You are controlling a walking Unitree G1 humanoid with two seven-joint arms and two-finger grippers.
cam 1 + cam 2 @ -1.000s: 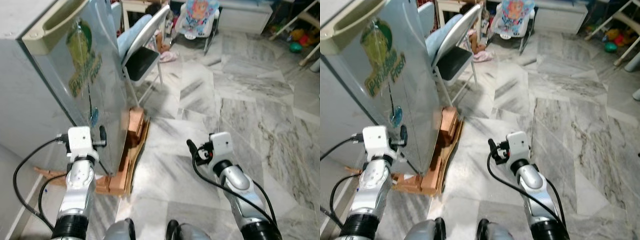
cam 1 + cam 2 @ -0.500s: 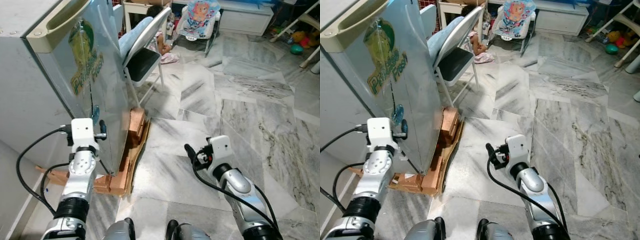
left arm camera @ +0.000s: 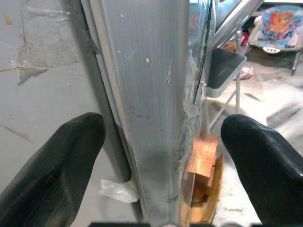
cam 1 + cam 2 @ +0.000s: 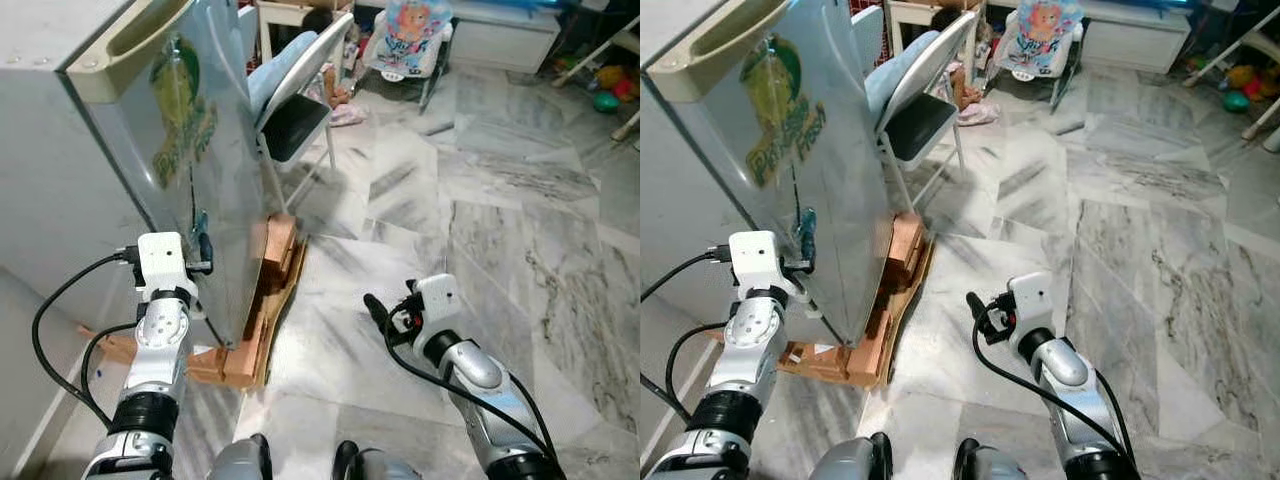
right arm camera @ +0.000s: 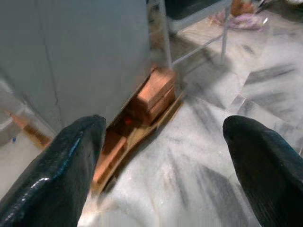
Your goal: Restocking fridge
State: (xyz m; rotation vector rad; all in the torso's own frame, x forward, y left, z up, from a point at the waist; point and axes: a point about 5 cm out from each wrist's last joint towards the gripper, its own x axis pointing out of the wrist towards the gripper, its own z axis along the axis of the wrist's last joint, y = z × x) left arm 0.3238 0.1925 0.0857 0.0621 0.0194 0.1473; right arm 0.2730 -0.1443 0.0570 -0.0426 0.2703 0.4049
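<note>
The silver fridge stands at my left, with a green logo sticker on its door. My left gripper is raised at the door's side edge and is open. In the left wrist view, the door edge lies between the two black fingers, and neither touches it. My right gripper hangs open over the marble floor to the right of the fridge, holding nothing. The right wrist view looks past its fingers at the fridge's base.
The fridge rests on wooden blocks and planks that jut out onto the floor. A folding chair leans just behind the fridge. A baby bouncer and toys lie farther back. Open marble floor stretches to the right.
The whole view has shifted a little as the camera moved. The left gripper stays at the door edge. The right gripper has sunk slightly.
</note>
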